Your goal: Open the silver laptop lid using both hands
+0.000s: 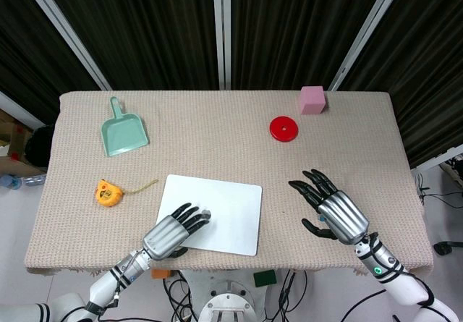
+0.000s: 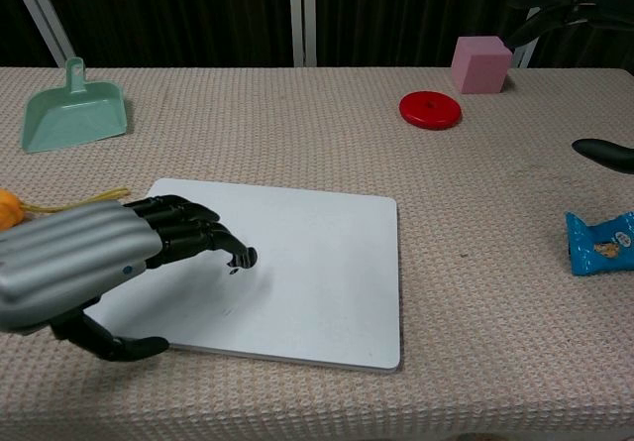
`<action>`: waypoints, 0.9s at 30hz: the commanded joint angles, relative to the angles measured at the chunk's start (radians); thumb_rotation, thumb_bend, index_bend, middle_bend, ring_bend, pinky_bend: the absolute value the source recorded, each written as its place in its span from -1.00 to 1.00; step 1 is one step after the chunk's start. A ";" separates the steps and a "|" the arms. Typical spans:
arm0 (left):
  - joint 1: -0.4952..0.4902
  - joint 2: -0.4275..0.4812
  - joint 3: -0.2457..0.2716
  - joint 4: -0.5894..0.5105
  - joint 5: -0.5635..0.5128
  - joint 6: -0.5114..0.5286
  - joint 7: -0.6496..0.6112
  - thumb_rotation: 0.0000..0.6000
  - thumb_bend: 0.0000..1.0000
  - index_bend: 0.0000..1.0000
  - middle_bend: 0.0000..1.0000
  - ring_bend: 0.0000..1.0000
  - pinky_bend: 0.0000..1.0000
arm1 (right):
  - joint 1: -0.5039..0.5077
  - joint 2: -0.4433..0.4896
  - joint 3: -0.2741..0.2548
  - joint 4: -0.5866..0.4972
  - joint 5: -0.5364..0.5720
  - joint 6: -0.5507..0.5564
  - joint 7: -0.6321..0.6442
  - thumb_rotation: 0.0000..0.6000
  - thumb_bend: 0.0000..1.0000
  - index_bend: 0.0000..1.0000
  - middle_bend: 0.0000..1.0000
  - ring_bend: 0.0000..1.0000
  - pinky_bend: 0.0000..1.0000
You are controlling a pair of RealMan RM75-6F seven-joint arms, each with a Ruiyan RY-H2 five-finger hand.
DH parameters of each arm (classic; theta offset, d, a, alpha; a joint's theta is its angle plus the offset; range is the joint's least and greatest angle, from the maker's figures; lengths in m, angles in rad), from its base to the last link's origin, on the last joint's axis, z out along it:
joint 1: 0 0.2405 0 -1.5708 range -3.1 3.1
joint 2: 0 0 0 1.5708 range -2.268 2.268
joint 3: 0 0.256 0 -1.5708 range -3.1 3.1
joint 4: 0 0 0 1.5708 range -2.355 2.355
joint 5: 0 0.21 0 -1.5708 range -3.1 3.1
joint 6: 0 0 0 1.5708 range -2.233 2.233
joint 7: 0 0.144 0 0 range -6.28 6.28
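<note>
The silver laptop (image 1: 224, 210) lies closed and flat near the table's front edge, left of centre; the chest view shows its lid (image 2: 317, 263) filling the foreground. My left hand (image 1: 173, 231) rests on the lid's near-left part, fingertips (image 2: 233, 253) touching the surface. Its thumb (image 2: 124, 346) lies along the laptop's front edge. My right hand (image 1: 333, 210) hovers open over the table to the right of the laptop, fingers spread and apart from it. In the chest view only its fingers (image 2: 570, 0) and thumb (image 2: 604, 152) show at the right edge.
A green dustpan (image 1: 123, 130) and an orange tape measure (image 1: 107, 192) lie to the left. A red disc (image 1: 283, 129) and a pink cube (image 1: 312, 100) sit at the back right. A blue snack packet (image 2: 602, 243) lies below the right hand.
</note>
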 commanded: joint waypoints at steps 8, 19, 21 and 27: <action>-0.010 -0.051 0.006 0.009 -0.022 -0.012 0.035 1.00 -0.59 -0.75 -0.76 -0.90 -0.83 | -0.002 -0.003 -0.015 0.028 -0.011 0.019 0.034 1.00 -0.33 -1.00 -0.76 -1.00 -0.97; -0.026 -0.116 -0.018 0.056 -0.057 -0.012 0.020 1.00 -0.59 -0.75 -0.76 -0.90 -0.83 | -0.011 -0.004 -0.026 0.054 -0.017 0.050 0.064 1.00 -0.34 -1.00 -0.76 -1.00 -0.97; -0.030 -0.121 -0.019 0.059 -0.063 -0.016 0.016 1.00 -0.59 -0.75 -0.76 -0.90 -0.83 | -0.013 -0.003 -0.028 0.058 -0.017 0.055 0.069 1.00 -0.34 -1.00 -0.76 -1.00 -0.97; -0.036 -0.133 -0.017 0.071 -0.077 -0.018 0.006 1.00 -0.59 -0.75 -0.76 -0.90 -0.83 | -0.014 -0.006 -0.032 0.065 -0.015 0.058 0.077 1.00 -0.34 -1.00 -0.76 -1.00 -0.97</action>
